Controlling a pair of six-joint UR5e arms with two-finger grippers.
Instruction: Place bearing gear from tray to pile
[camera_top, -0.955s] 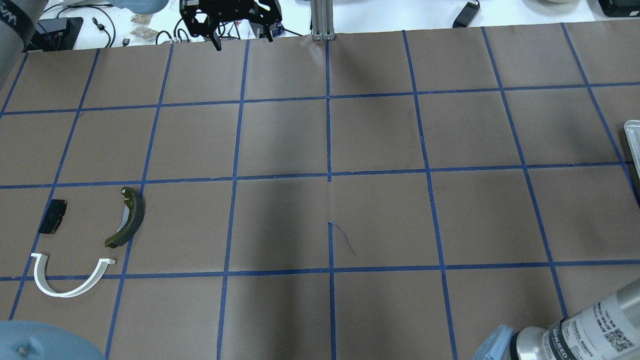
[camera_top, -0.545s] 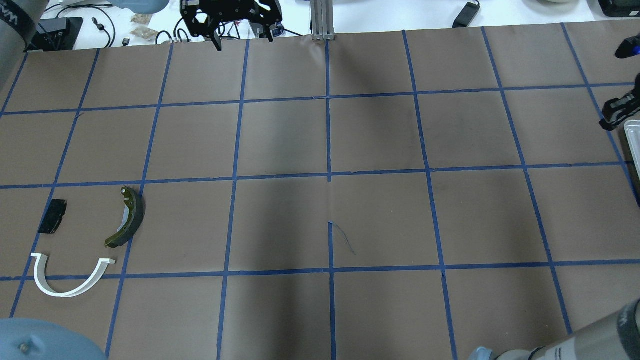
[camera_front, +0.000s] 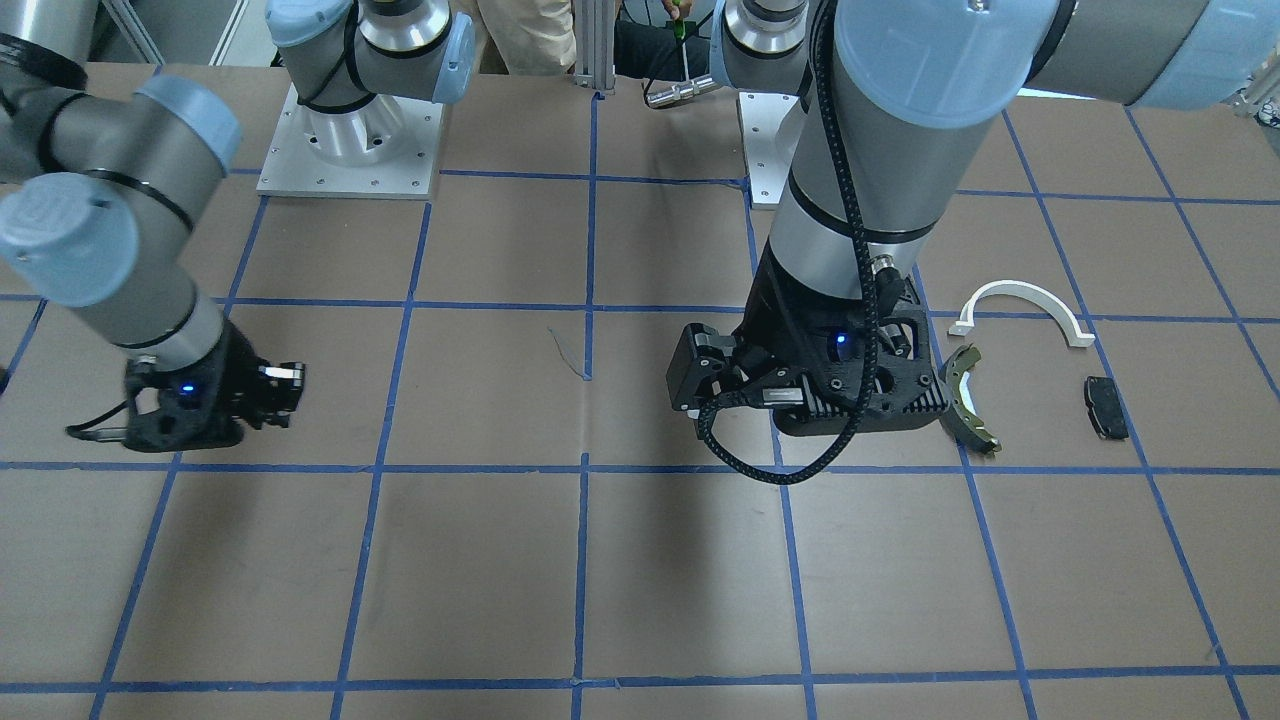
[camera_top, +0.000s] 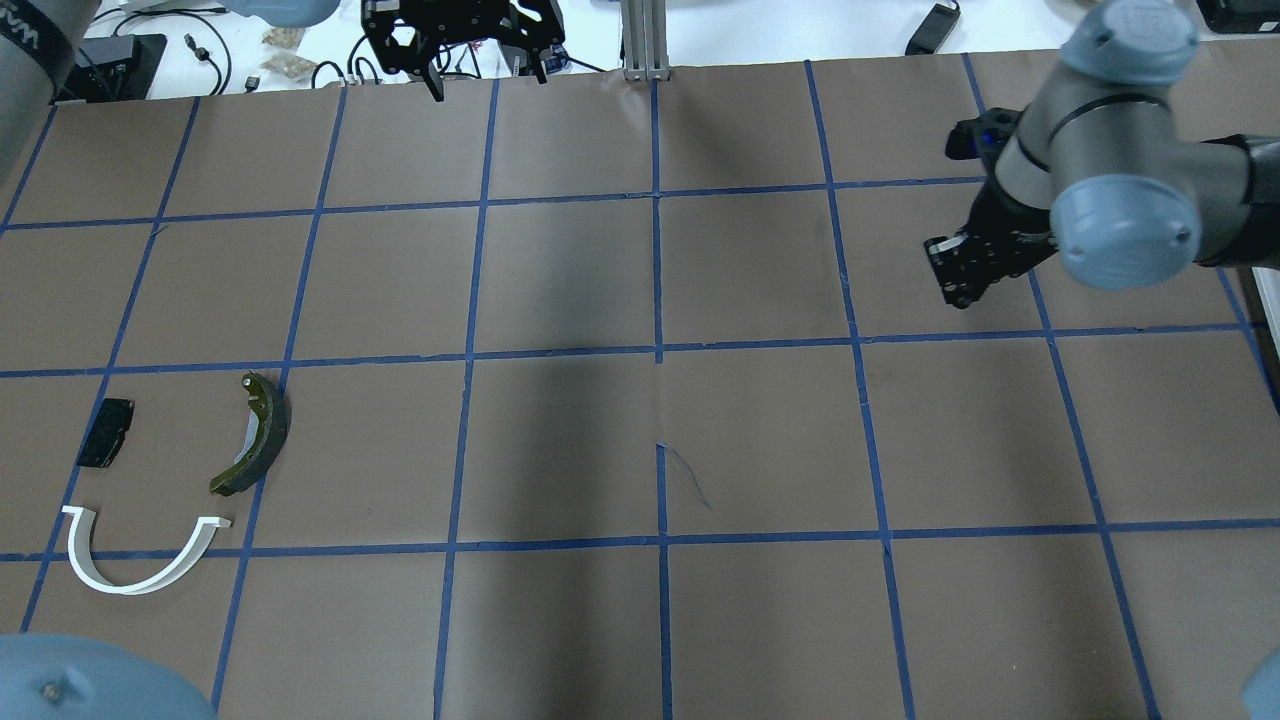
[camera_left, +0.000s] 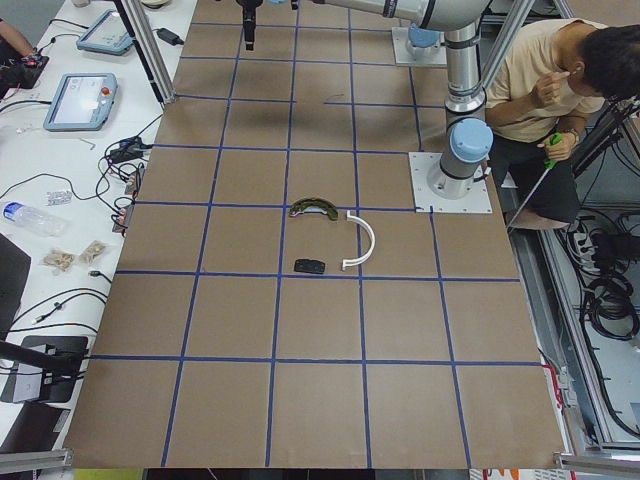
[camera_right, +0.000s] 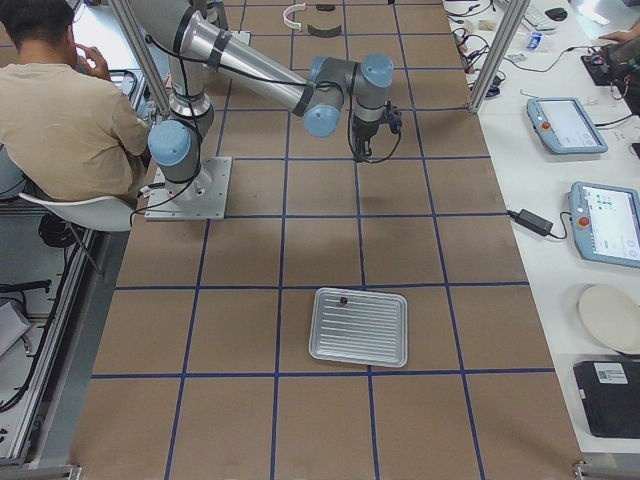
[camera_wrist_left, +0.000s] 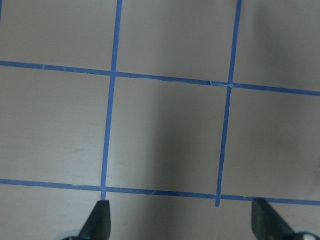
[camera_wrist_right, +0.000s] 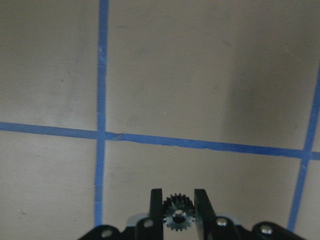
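Bearing gear (camera_wrist_right: 176, 216): small, dark and toothed, pinched between the two fingers of the right gripper (camera_wrist_right: 178, 200), clenched on it from either side. Held clear of the counter (camera_top: 560, 450), above a single blue tape line (camera_wrist_right: 101, 134), with nothing else beneath.

Just changed: a second ago, only the right forearm at the near corner of the overhead view. Half a second ago, the gripper barely showing at the right edge, beside the tray (camera_right: 370, 335). Now swung well inward over the far right squares, tray left behind. Read as pick done and carry under way. One more small dark part (camera_right: 342, 299) seen resting on the tray, too small to name.

Pile unmoved through all three overhead pictures: white half-ring arch (camera_top: 128, 589), olive-edged brake shoe (camera_top: 270, 440) and black pad (camera_top: 107, 432), loosely grouped near the left edge and not touching one another. Still well apart from the gear, with most of the counter's width between.

Left gripper (camera_wrist_left: 182, 222) spread wide and empty, parked high by the far edge, unchanged and not in the way of a straight run across.

Likely remaining: a long traverse leftward, a descent beside the three parts without nudging them, then release. Reach into the far half probably the tight point.
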